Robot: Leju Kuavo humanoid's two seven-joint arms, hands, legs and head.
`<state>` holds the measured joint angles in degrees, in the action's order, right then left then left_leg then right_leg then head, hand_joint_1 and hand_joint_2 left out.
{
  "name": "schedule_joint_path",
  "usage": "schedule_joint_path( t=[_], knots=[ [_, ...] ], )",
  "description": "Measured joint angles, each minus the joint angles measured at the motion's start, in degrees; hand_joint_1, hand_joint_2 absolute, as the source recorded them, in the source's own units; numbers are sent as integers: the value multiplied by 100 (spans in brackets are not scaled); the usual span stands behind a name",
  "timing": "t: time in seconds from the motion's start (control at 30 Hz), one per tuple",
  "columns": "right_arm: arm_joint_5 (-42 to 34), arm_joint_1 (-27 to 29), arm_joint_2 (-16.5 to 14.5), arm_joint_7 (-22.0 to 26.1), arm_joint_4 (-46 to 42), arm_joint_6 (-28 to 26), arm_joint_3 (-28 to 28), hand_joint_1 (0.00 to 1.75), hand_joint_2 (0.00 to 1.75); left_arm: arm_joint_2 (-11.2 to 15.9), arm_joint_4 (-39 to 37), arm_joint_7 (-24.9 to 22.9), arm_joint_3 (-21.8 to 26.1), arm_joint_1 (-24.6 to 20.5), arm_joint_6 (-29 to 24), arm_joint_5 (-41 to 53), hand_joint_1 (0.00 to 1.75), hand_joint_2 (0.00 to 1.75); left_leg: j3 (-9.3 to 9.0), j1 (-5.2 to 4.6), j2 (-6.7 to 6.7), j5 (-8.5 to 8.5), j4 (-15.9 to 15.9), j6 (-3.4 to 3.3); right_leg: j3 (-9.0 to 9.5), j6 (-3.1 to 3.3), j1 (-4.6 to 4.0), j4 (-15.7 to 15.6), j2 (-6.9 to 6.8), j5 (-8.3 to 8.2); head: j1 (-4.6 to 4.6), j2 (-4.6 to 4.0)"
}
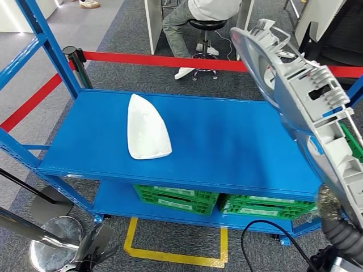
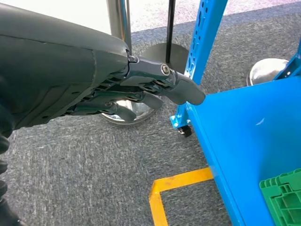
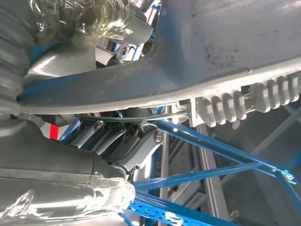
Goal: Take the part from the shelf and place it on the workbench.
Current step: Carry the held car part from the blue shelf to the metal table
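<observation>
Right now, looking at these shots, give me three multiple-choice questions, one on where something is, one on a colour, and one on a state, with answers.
1. Where does the white part lie?
A. on the top blue shelf
B. in a green crate
C. on the carpet

2. What colour are the crates under the top shelf?
A. red
B. green
C. grey

3. What is the right hand doing?
A. hanging with nothing in it
B. pressing on the shelf
C. holding a large grey plastic part

Answers:
1 A, it rests flat on the shelf's surface.
2 B, both show green under the shelf's edge.
3 C, the right wrist view shows fingers under the grey part, raised at the right in the head view.
</observation>
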<state>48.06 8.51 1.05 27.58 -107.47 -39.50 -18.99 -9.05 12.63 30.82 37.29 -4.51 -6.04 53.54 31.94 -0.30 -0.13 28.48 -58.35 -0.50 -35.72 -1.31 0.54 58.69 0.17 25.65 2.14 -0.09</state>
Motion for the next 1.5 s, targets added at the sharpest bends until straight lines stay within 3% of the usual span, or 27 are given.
schedule_joint_path(
  t=[0.47, 0.6, 0.77, 0.83, 0.9, 0.97, 1.0, 1.1, 1.17, 1.23, 1.3, 1.33, 1.43, 1.47, 1.5],
  knots=[
    [-1666, 27, -19, -65, 0, 60, -13, 175, 175, -13, 0, 13, 7, 22, -65, -103, 0, 175, 1, 0, 0, 0, 0, 0, 0, 0, 0, 0, -1, 0, -1, 0],
    [-1726, 102, -20, 14, 1, 40, -11, 175, 175, -13, 1, 27, 13, 38, -82, -120, 0, 175, 1, 0, 0, 0, 0, 0, -2, 0, 0, 0, 0, 0, 0, 0],
    [-1636, 179, -23, 38, -4, 9, 19, 175, 175, -12, 0, 31, 15, 42, -82, -121, 0, 175, -42, 12, 7, -68, 107, -107, -10, -66, 23, -17, -6, 3, 1, 0],
    [-1655, 201, -24, 37, -14, 7, 58, 175, 175, -21, 0, 31, 15, 37, -83, -120, 0, 175, -95, 50, 21, -141, 222, -152, -168, -82, 19, 327, -3, 237, -16, 0],
    [-1666, 221, -24, 38, -17, 5, 91, 175, 175, -23, 0, 31, 17, 37, -84, -120, 0, 175, -99, 51, 27, -153, 236, -166, -475, -111, 38, 1043, -1, 594, -27, 0],
    [-1669, 254, -24, 27, -16, 4, 103, 175, 175, -27, 0, 30, 19, 46, -86, -120, 0, 175, -100, 62, 28, -140, 228, -144, -655, -153, 76, 1472, -7, 711, -27, 0],
    [-1667, 266, -24, 9, -15, 4, 109, 175, 175, -31, 0, 28, 20, 49, -90, -121, 0, 175, -104, 76, 25, -127, 217, -120, -593, -175, 97, 1370, -12, 612, -27, 0],
    [-1633, 281, -34, -93, -16, 4, 161, 175, 175, -35, 0, 11, 24, 56, -133, -135, 0, 175, -104, 112, 7, -42, 115, 18, -24, -232, 152, 345, -21, 205, -45, 0],
    [-1591, 312, -74, -152, -27, 4, 220, 175, 175, -27, 0, -8, 27, 65, -168, -143, 0, 175, -72, 96, -2, -8, 47, 106, 134, -167, 146, 79, 0, 210, -50, 0],
    [-1482, 358, -141, -177, -41, 4, 275, 175, 175, -27, 0, -27, 28, 78, -188, -150, 0, 175, -57, 98, -2, -5, 34, 148, 121, -54, 129, 104, 17, 219, -32, 0],
    [-1254, 391, -267, -148, -69, 4, 363, 175, 175, -33, 0, -40, 28, 83, -205, -152, 0, 175, -9, 117, 1, 108, -92, 188, 123, 29, 127, 105, 15, 223, -18, 0],
    [-1131, 399, -344, -125, -88, 4, 413, 175, 175, -37, 0, -47, 28, 83, -218, -152, 0, 175, 86, 123, 2, 250, -309, 208, 127, 66, 128, 100, 10, 224, -8, 0],
    [-860, 426, -504, -132, -120, 4, 508, 175, 175, -45, 0, -74, 28, 95, -258, -153, 0, 175, 603, 123, 3, 740, -1408, 220, 131, 124, 97, 100, 6, 235, 9, 0],
    [-804, 444, -528, -160, -120, 4, 522, 175, 175, -47, 0, -81, 29, 101, -267, -155, 0, 175, 714, 121, 3, 766, -1614, 208, 134, 131, 85, 100, 11, 238, 9, 0],
    [-762, 460, -544, -196, -119, 4, 533, 175, 175, -49, 0, -84, 30, 104, -271, -161, 0, 175, 730, 117, 2, 679, -1610, 187, 140, 135, 74, 100, 19, 240, 9, 0]
  ],
)
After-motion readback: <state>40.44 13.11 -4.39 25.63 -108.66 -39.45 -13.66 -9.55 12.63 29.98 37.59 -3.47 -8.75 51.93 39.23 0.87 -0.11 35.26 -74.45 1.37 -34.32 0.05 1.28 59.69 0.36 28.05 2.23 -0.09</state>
